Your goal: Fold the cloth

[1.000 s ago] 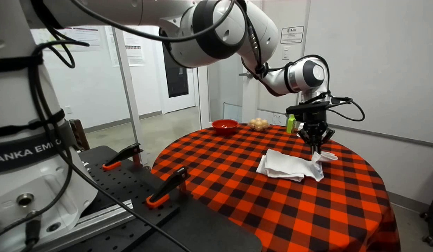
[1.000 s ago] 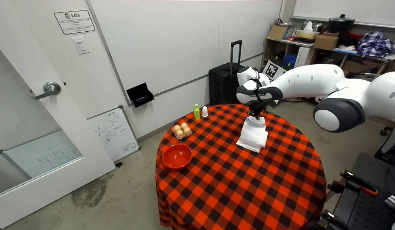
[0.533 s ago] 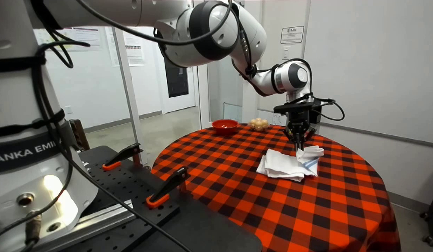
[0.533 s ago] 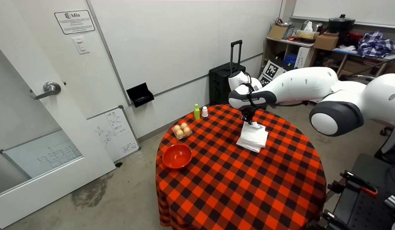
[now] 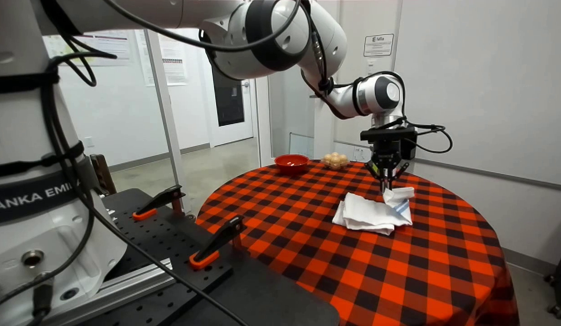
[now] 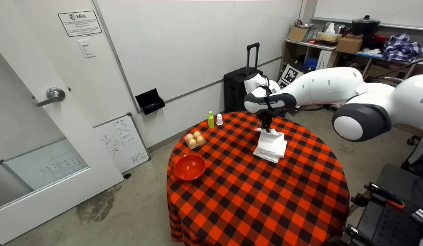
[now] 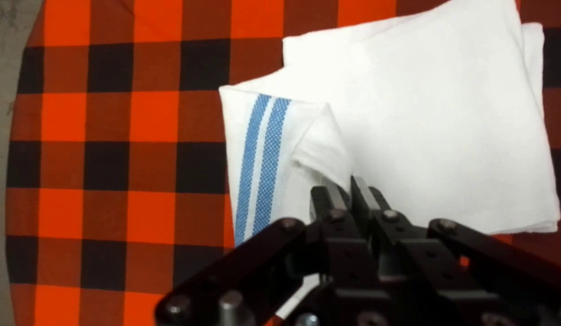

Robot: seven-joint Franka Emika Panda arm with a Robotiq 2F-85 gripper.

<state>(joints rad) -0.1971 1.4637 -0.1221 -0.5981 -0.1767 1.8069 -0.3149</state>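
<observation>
Right of centre on the red-and-black checkered tablecloth (image 5: 362, 260) lies the white, blue-striped fabric cloth (image 5: 367, 215), presumably light and limp, best held by an edge; at its far edge, the black two-fingered gripper (image 7: 345, 190) pinches a raised flap.

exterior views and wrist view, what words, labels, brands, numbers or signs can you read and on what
"RANKA EMI": robot base, ends cut off or hidden
"Mila": wall sign, smaller print unreadable
Too small or blurred: posters, small whiteboard, arm's dark band
Wrist view: none
</observation>
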